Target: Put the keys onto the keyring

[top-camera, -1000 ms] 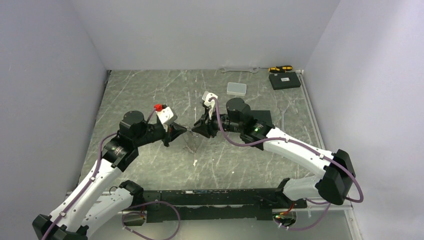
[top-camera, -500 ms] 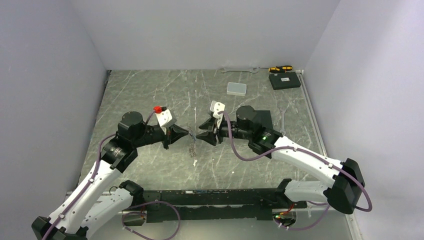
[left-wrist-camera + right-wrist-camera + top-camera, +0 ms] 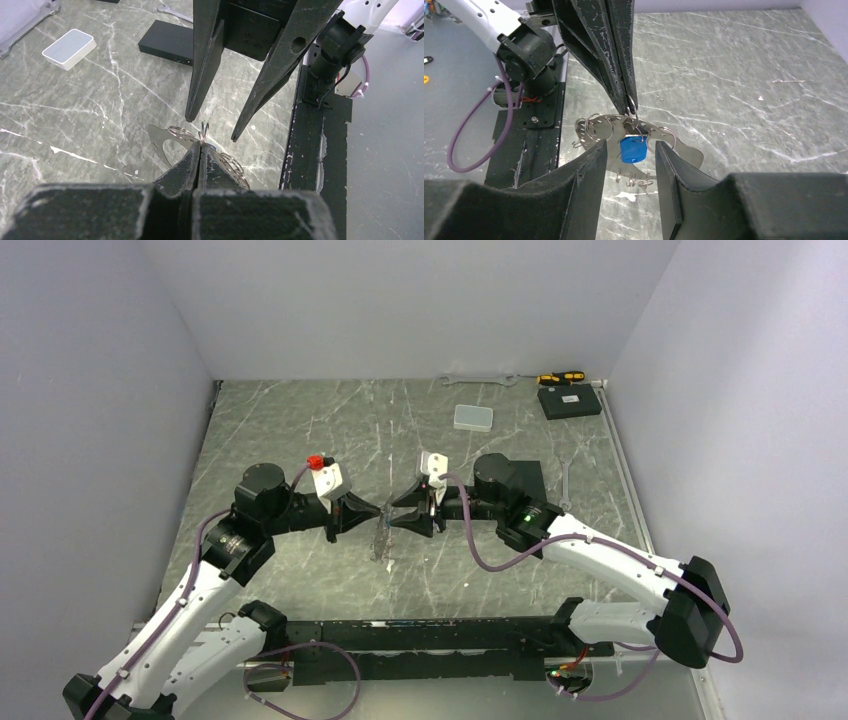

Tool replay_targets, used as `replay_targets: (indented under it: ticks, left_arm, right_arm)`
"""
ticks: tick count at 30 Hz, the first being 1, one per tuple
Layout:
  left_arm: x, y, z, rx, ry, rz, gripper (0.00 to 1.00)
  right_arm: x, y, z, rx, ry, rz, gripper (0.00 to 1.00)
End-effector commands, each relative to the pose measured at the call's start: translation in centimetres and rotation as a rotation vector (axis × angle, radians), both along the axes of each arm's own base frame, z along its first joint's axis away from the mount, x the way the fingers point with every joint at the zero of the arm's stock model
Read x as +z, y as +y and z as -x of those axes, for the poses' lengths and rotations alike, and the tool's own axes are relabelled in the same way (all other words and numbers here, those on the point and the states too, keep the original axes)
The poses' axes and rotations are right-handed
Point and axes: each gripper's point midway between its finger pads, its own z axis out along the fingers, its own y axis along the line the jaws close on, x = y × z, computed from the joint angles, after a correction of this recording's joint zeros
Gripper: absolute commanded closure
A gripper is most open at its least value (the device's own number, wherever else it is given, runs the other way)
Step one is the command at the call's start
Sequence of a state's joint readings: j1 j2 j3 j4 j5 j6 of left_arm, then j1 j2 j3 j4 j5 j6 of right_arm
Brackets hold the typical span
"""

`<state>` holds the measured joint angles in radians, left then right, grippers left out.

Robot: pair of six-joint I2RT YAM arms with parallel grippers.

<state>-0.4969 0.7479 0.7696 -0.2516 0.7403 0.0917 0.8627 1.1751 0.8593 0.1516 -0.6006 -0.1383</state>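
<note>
Clamped keyring in fully closed left gripper, over table between arms. Spread right gripper partway, empty, flanking blue key (hung from keyring). Could not make out silver key.

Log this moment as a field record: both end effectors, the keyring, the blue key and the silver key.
left end effector: shut, pinching the top of the keyring
right end effector: open, one finger on either side of the blue key, not touching it
keyring: hangs from the left end effector
blue key: hangs at the keyring, between the right fingers
silver key: cannot be told apart from the small rings
</note>
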Motion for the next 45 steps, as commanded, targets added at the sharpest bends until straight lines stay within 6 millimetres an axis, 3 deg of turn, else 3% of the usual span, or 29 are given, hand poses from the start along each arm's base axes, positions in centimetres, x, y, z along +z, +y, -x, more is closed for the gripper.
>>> replay_targets:
  ticks: [1, 12, 21, 26, 34, 45]
  left_arm:
    - [2.7, -0.5, 0.5, -0.053, -0.092, 0.055, 1.00]
    - [2.5, -0.5, 0.3, -0.049, -0.087, 0.051, 1.00]
    - [2.5, -0.5, 0.3, -0.047, -0.082, 0.048, 1.00]
    - [2.4, -0.5, 0.2, -0.045, -0.082, 0.048, 1.00]
    - [2.4, -0.4, 0.1, -0.039, -0.081, 0.046, 1.00]
    - [2.5, -0.4, 0.1, -0.038, -0.082, 0.047, 1.00]
  right_arm:
    - [3.6, 0.6, 0.5, 0.064, -0.070, -0.076, 0.58]
    - [3.4, 1.2, 0.8, 0.098, -0.032, -0.068, 0.74]
    - [2.9, 1.5, 0.6, 0.100, -0.019, -0.054, 0.79]
    - [2.9, 1.5, 0.6, 0.099, -0.015, -0.052, 0.78]
    - [3.3, 1.5, 0.7, 0.103, -0.016, -0.060, 0.70]
    - [3.4, 1.6, 0.5, 0.096, -0.016, -0.063, 0.77]
